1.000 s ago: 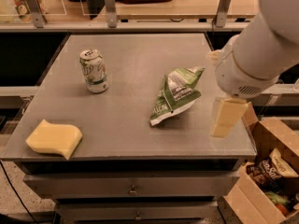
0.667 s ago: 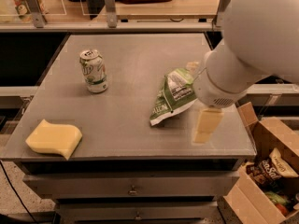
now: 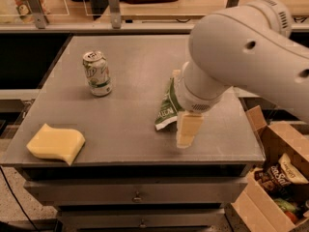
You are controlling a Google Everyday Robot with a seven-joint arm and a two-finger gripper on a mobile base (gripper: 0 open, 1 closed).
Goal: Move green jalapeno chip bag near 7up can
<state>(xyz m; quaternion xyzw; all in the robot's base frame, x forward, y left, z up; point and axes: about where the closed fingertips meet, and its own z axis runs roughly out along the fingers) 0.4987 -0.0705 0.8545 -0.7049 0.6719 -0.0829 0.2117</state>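
The green jalapeno chip bag (image 3: 167, 108) lies on the grey table (image 3: 130, 124) right of centre, mostly hidden behind my arm. The 7up can (image 3: 97, 73) stands upright at the left rear of the table, well apart from the bag. My gripper (image 3: 187, 128) hangs from the big white arm right over the bag, low over the table.
A yellow sponge (image 3: 56, 143) lies at the table's front left corner. An open cardboard box (image 3: 280, 178) with snack bags stands on the floor to the right of the table. Drawers sit under the table top. A rail runs behind the table.
My arm has swung left and forward, so it now covers most of the chip bag. The gripper has moved left over the bag. The can and the sponge have not moved.
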